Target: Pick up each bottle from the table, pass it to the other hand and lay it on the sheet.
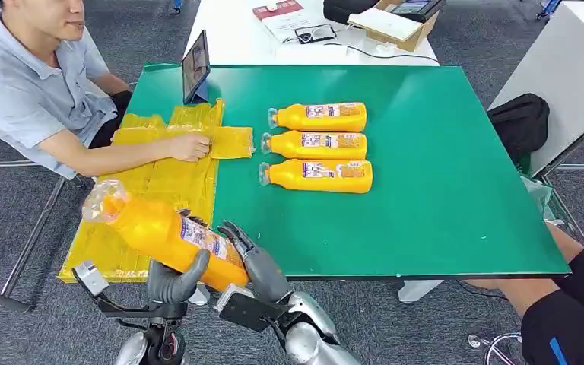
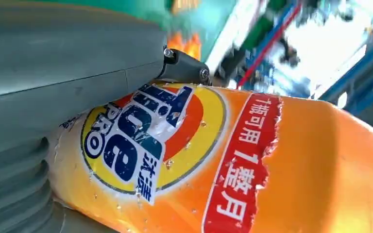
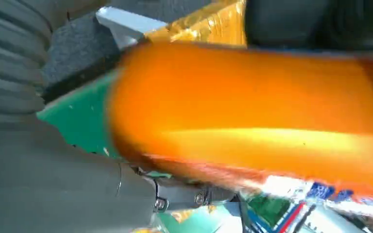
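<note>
Both the left robot hand point(image 1: 176, 280) and right robot hand point(image 1: 249, 262) grip the orange bottle point(image 1: 163, 232), hiding its base.

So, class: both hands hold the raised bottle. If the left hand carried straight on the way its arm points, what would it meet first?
Probably the yellow sheet. The left hand holds the bottle over the sheet's near end, arm aimed forward along it. The person's hand lies farther on; depth is unclear.
</note>
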### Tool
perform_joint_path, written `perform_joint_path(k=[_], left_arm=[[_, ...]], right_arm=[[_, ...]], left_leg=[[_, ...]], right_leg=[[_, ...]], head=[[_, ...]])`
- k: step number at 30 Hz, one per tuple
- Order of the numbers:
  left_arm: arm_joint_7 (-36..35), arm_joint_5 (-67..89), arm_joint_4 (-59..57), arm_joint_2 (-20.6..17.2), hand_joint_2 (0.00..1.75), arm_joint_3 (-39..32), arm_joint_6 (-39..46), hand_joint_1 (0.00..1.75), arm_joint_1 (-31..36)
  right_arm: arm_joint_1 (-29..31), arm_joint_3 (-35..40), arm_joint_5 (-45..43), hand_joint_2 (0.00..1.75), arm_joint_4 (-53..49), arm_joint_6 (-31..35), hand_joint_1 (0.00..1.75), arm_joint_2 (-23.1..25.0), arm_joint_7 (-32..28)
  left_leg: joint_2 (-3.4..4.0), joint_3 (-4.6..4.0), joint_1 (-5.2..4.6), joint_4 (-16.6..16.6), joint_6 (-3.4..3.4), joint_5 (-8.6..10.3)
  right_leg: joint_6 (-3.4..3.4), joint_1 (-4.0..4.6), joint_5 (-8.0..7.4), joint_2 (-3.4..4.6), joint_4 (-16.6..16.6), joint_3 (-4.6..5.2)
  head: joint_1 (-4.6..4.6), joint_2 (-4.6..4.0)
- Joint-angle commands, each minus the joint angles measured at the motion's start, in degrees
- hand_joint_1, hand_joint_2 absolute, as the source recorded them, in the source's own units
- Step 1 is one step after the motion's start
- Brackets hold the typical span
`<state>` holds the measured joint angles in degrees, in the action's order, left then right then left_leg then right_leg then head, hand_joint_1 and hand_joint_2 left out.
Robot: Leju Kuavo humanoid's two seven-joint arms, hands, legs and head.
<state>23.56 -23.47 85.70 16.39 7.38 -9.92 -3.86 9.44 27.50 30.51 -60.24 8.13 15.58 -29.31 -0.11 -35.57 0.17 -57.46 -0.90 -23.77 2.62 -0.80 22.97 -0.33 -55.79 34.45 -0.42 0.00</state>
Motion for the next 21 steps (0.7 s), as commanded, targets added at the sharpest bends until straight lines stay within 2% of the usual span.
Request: perform_joint_path(k=[1,11,15,17,20,21], left_arm=[[-0.1,1.7,-0.7,0.9,1.75,-7.0,5.9,1.75,3.2],[-0.1,1.7,-0.8,1.1,1.75,-6.8,5.9,1.75,3.1],[4.3,19.4,-0.2,-1.3,1.75,-8.5,18.6,1.75,5.1],[2.8,31.2,-2.2,-3.3,1.75,-8.7,24.1,1.75,6.5],[-0.6,58.9,-10.5,-8.4,1.75,-6.2,38.2,1.75,9.7],[-1.6,62.5,-12.8,-9.8,1.75,-5.5,38.4,1.75,10.7]], right_arm=[[-3.7,-1.9,0.2,0.00,-4.6,0.4,0.00,-3.2,0.3],[-3.6,-1.9,0.2,0.00,-4.6,0.4,0.00,-3.0,0.3],[-7.1,-7.0,-1.8,0.00,-10.5,5.1,0.00,-3.5,-2.7],[-8.9,-9.9,-3.6,0.00,-14.1,7.3,0.00,-3.5,-4.1],[-10.9,-12.4,-6.8,0.00,-18.3,11.1,0.00,-3.5,-5.8],[-11.2,-12.4,-7.7,0.00,-19.1,11.6,0.00,-3.7,-6.1]], left_leg=[[-0.14,0.20,0.04,0.0,0.04,-0.06],[-0.07,0.19,0.03,0.0,0.04,-0.08],[-0.11,0.11,0.02,0.0,0.04,-0.03],[-0.16,0.14,0.01,0.0,0.04,-0.04],[-0.12,0.09,-0.03,0.1,0.02,0.01],[-0.19,0.32,-0.01,0.1,0.07,-0.03]], right_leg=[[-0.09,0.04,0.10,-0.14,0.0,-0.25],[-0.09,0.04,0.09,-0.06,0.0,-0.23],[-0.07,0.02,0.07,-0.10,0.0,-0.14],[-0.09,0.02,0.10,-0.16,0.0,-0.18],[-0.05,-0.03,0.03,-0.10,0.0,-0.11],[-0.12,0.00,0.11,-0.16,0.1,-0.35]], head=[[0.00,0.00],[0.02,0.00],[0.00,0.00],[0.00,0.00],[0.00,0.00],[0.00,0.00]])
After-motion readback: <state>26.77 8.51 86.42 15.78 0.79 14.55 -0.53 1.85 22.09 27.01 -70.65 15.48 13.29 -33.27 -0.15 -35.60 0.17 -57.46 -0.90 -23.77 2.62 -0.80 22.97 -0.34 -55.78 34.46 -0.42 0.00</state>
